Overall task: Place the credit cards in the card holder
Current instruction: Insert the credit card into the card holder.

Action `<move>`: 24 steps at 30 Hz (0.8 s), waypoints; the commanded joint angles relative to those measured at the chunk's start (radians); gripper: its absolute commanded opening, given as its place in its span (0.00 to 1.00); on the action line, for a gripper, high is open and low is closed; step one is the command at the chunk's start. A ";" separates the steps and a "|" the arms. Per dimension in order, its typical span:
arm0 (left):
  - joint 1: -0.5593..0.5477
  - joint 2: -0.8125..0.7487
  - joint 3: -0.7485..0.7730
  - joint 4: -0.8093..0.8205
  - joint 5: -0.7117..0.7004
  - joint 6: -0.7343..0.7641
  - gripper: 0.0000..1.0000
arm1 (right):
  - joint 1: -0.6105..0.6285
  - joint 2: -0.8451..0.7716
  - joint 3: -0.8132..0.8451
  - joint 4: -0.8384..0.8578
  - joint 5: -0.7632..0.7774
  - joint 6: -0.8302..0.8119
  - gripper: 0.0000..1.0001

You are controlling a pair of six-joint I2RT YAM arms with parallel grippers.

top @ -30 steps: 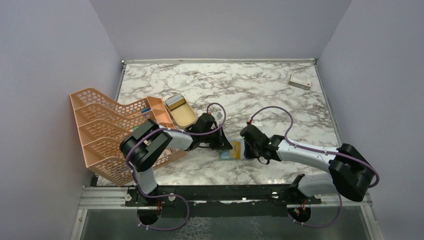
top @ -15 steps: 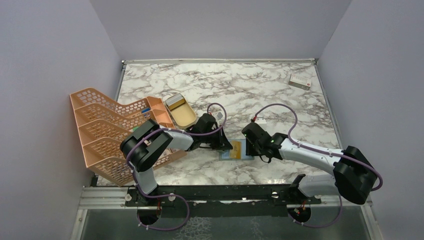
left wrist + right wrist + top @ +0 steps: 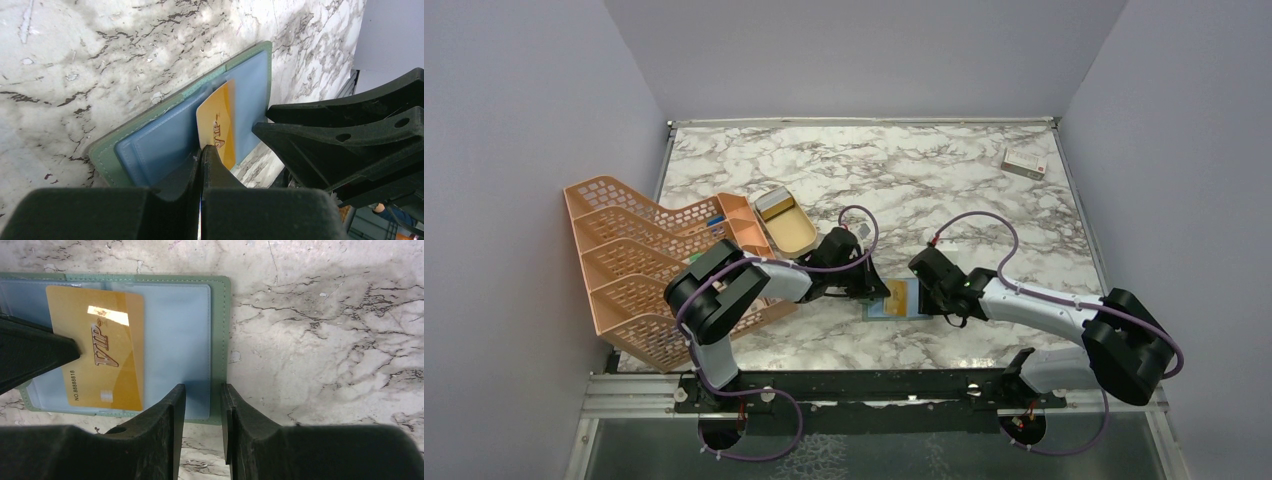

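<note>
The card holder lies open on the marble table between my two grippers, pale blue inside with a grey-green rim. One tan-orange credit card marked "VIP" lies flat on its inner face, its right part under a clear pocket. My left gripper is shut, its tips pinching the card's edge. The gripper also shows in the top view. My right gripper is open by a narrow gap, over the holder's right edge, holding nothing. In the top view it is at the holder's right side.
An orange mesh rack stands at the left, with a gold oval tin beside it. A white box with a red mark lies at the far right corner. Grey walls close in the table.
</note>
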 commanded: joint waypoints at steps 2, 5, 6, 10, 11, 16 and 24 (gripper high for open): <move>-0.011 -0.011 0.004 -0.041 -0.113 0.033 0.00 | -0.002 0.019 -0.036 0.046 -0.069 0.039 0.31; -0.018 -0.016 -0.001 -0.042 -0.132 0.029 0.00 | -0.002 0.013 -0.044 0.056 -0.086 0.046 0.30; -0.020 -0.021 -0.005 -0.041 -0.140 0.028 0.00 | 0.000 0.010 -0.044 0.057 -0.089 0.047 0.30; -0.032 -0.026 -0.010 -0.039 -0.155 0.025 0.00 | -0.002 0.001 -0.041 0.056 -0.094 0.051 0.30; -0.034 -0.023 -0.008 -0.037 -0.152 0.026 0.00 | -0.002 -0.002 -0.040 0.056 -0.095 0.052 0.30; -0.056 -0.010 -0.005 -0.029 -0.137 0.015 0.00 | -0.001 -0.006 -0.034 0.054 -0.092 0.053 0.29; -0.075 -0.014 0.002 -0.018 -0.140 0.000 0.06 | 0.000 0.003 0.006 0.041 -0.085 0.048 0.29</move>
